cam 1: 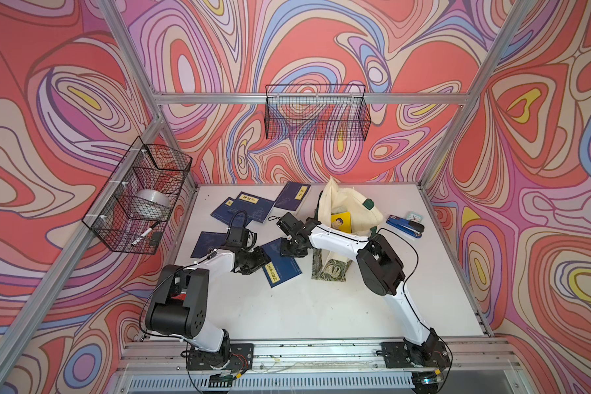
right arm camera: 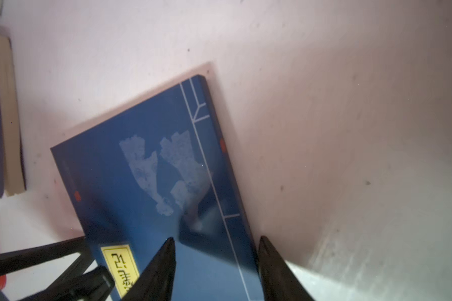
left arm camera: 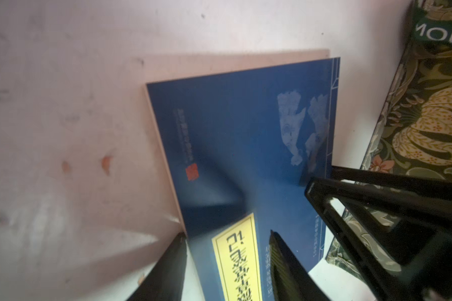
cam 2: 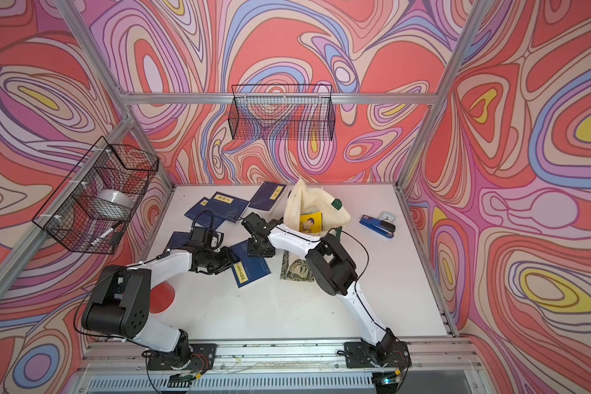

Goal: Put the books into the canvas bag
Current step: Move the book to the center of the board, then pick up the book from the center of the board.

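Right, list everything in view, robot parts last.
canvas bag: one, cream and green, right half of the table
navy books: five, navy, spread on the table
yellow book: one, yellow, inside the bag
stapler: one, blue and black, right of the bag
wire baskets: two, black, on the walls
tape roll: one, silver, in the left-wall basket
red cup: one, red, behind the left arm
left gripper: black, open over the nearest navy book
right gripper: black, open over the same book

centre book (cam 1: 285, 265) on table (cam 1: 321, 307), just left of canvas bag (cam 1: 347, 203) base | inner book (cam 1: 341, 221) in bag mouth | rear books (cam 1: 253, 206) behind centre book, overlapping | side book (cam 1: 207, 244) left of centre book | stapler (cam 1: 405, 225) right of bag
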Controlling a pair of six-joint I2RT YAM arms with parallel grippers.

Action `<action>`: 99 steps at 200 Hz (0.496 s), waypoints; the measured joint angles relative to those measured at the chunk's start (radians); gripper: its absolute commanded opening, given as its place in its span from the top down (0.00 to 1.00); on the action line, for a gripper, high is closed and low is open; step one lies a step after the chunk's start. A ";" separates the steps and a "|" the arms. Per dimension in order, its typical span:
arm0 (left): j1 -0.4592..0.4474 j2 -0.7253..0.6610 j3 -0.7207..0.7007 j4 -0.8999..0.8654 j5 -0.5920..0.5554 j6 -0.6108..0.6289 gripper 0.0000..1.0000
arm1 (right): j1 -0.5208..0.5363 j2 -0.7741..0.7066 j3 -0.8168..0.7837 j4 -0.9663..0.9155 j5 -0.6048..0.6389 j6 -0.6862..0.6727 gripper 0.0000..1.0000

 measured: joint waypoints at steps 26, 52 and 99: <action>0.008 -0.013 -0.041 0.074 0.017 -0.074 0.47 | -0.002 0.009 0.043 -0.049 -0.018 -0.021 0.47; 0.014 -0.001 -0.071 0.179 0.049 -0.140 0.47 | -0.021 0.013 0.039 -0.068 -0.046 -0.017 0.46; 0.016 0.016 -0.104 0.304 0.075 -0.185 0.48 | -0.030 0.010 0.011 -0.077 -0.066 -0.019 0.47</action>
